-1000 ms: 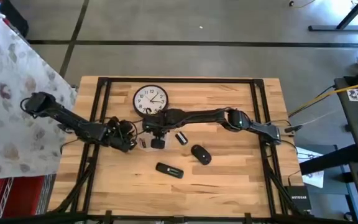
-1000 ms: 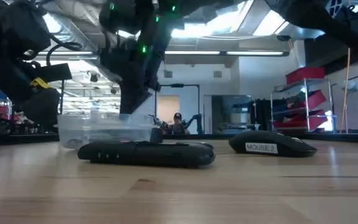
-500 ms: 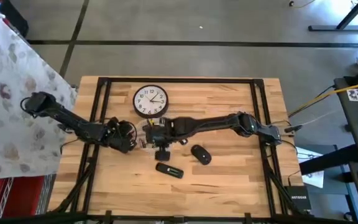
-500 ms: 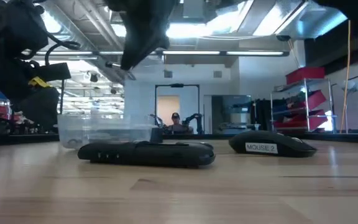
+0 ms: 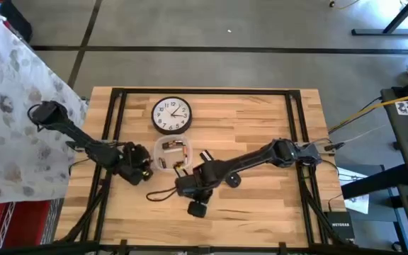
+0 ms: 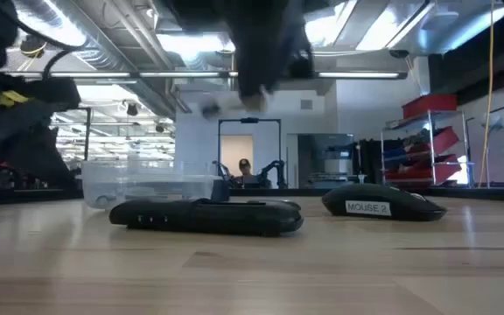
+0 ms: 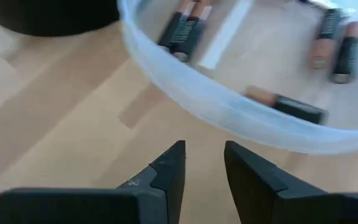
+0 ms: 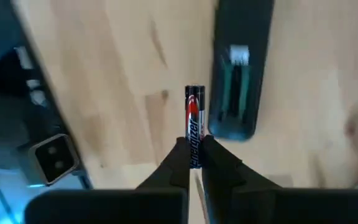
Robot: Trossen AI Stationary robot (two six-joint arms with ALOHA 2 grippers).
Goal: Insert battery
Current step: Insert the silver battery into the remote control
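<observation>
The black remote [image 8: 235, 74] lies flat on the wooden table with its battery bay [image 8: 232, 81] open upward; the low view shows it too [image 6: 206, 216]. My right gripper [image 8: 193, 144] hangs over the table beside it, shut on a black-and-red battery [image 8: 193, 115]. In the high view the right gripper [image 5: 193, 195] covers the remote. A clear tub [image 5: 172, 152] with several batteries stands near the clock. My left gripper [image 7: 201, 163] stands open just short of the tub's wall [image 7: 229, 112], with nothing between its fingers. My right gripper pinches one end of the battery [image 8: 194, 142] between its two fingertips [image 8: 180, 152]. The battery lies along the fingers and sticks out past them toward the table. It is lifted clear of the table, beside the remote's open bay.
A round wall clock [image 5: 172, 115] lies at the far side. A black mouse [image 6: 383, 206] sits right of the remote. A small dark cover [image 5: 206, 156] lies beside the tub. A loose cable [image 5: 160, 195] curls near the right gripper. Bare wood lies toward the near edge.
My right gripper has gone from the tub toward the table's near edge, ending over the remote with the battery between its fingers. My left gripper has drawn back a little from the tub, which now shows uncovered in the high view.
</observation>
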